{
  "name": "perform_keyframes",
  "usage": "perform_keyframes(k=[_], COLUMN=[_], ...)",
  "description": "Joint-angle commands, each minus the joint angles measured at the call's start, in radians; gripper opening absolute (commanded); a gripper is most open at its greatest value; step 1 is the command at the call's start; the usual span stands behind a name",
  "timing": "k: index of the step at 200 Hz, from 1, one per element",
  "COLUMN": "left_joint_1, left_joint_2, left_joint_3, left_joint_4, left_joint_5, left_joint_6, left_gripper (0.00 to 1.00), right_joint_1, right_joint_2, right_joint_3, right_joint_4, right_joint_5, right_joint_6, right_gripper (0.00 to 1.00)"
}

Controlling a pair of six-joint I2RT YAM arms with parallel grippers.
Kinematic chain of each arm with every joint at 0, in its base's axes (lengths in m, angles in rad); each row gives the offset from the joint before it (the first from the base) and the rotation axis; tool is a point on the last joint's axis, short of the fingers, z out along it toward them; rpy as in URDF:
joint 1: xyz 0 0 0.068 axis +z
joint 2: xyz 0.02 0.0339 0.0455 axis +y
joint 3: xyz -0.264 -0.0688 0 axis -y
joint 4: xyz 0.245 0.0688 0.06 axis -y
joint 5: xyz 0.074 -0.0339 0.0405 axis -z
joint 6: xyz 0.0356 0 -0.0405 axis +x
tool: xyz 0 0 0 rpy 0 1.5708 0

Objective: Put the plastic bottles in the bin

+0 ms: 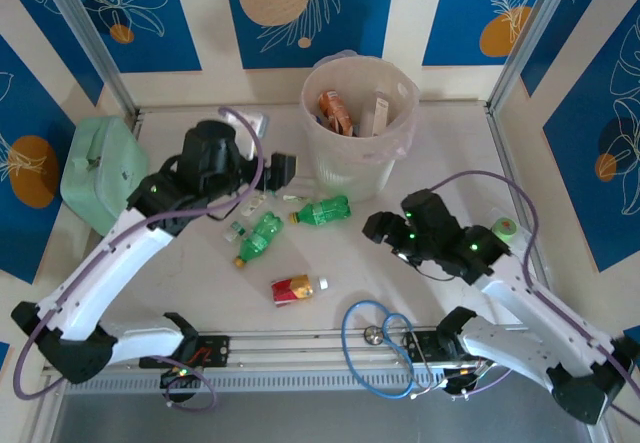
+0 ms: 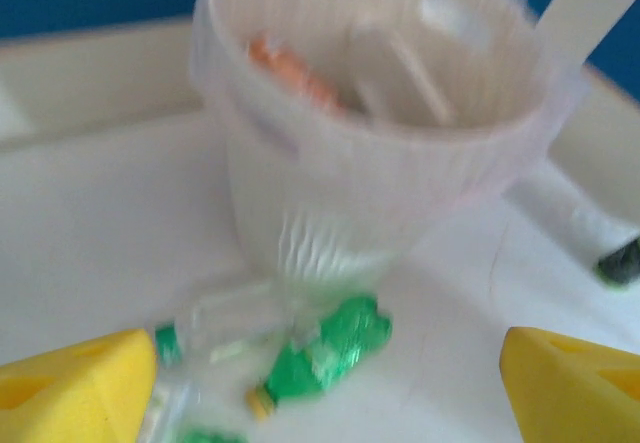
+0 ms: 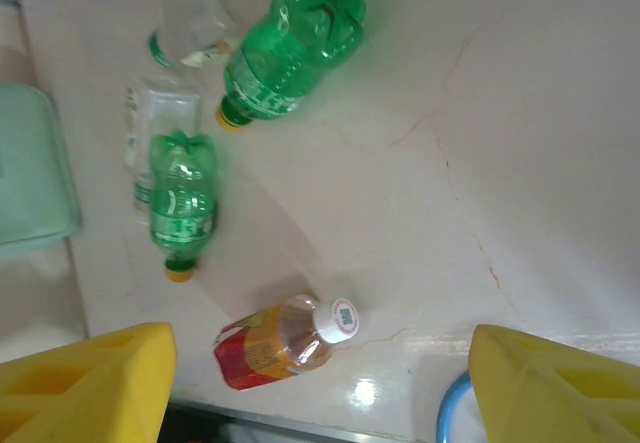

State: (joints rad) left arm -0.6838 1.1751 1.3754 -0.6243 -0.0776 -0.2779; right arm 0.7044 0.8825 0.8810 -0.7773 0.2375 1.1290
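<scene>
Overhead, the left arm arcs from its base toward 1 o'clock, the left gripper (image 1: 283, 168) released, just beside the round cream-pink plastic bin (image 1: 350, 168), which stands at 12 o'clock with items inside. The right arm bends toward 10 o'clock, the right gripper (image 1: 375, 228) spread and empty. A first green yellow-capped plastic bottle (image 1: 322, 211) lies at 6 o'clock of the bin, a second green bottle (image 1: 260, 236) at 7 o'clock, and a red-labelled white-capped bottle (image 1: 297, 288) nearer the bases. A mint-green rectangular case (image 1: 100, 173) sits at 9 o'clock.

Left wrist: yellow fingers (image 2: 80, 388) wide apart, nothing between them; the bin (image 2: 380, 193), blurred, at 12 o'clock.

Right wrist: yellow fingers (image 3: 85, 383) parted, gripping nothing; the red-labelled white-capped bottle (image 3: 280, 341) at 6 o'clock, a small clear plastic bottle (image 3: 150, 128) at 10 o'clock.
</scene>
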Motion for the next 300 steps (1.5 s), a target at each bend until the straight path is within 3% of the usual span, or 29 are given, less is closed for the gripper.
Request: perform_keyframes(k=[1, 38, 59, 93, 172, 279, 300], left_joint_1=[-0.013, -0.172, -0.267, -0.327, -0.391, -0.421, -0.422], left_joint_2=[-0.054, -0.1, -0.032, 0.113, 0.3, 0.45, 0.445], left_joint_3=[-0.157, -0.352, -0.391, -0.46, -0.438, -0.351, -0.347], left_joint_4=[-0.095, -0.13, -0.168, -0.126, -0.099, -0.109, -0.105], left_joint_5=[0.099, 0.158, 0.138, 0.159, 0.148, 0.135, 0.123], left_joint_6=[-0.044, -0.071, -0.038, -0.002, 0.031, 0.052, 0.049], left_gripper=[0.9, 0.93, 0.95, 0.94, 0.88, 0.7, 0.71], right_joint_1=[0.055, 0.041, 0.022, -0.008, -0.056, -0.09, -0.092], right_joint_2=[0.049, 0.079, 0.08, 0.061, 0.013, -0.004, 0.004], right_joint_3=[0.039, 0.036, 0.032, 0.015, -0.025, -0.037, -0.035], right_joint_4=[0.038, 0.043, 0.035, 0.024, 0.018, 0.035, 0.006], right_joint_5=[0.101, 0.099, 0.084, 0.058, 0.016, -0.04, -0.049], right_joint_6=[0.035, 0.066, 0.081, 0.094, 0.098, 0.103, 0.116], right_gripper=[0.78, 0.78, 0.78, 0.78, 0.78, 0.78, 0.79])
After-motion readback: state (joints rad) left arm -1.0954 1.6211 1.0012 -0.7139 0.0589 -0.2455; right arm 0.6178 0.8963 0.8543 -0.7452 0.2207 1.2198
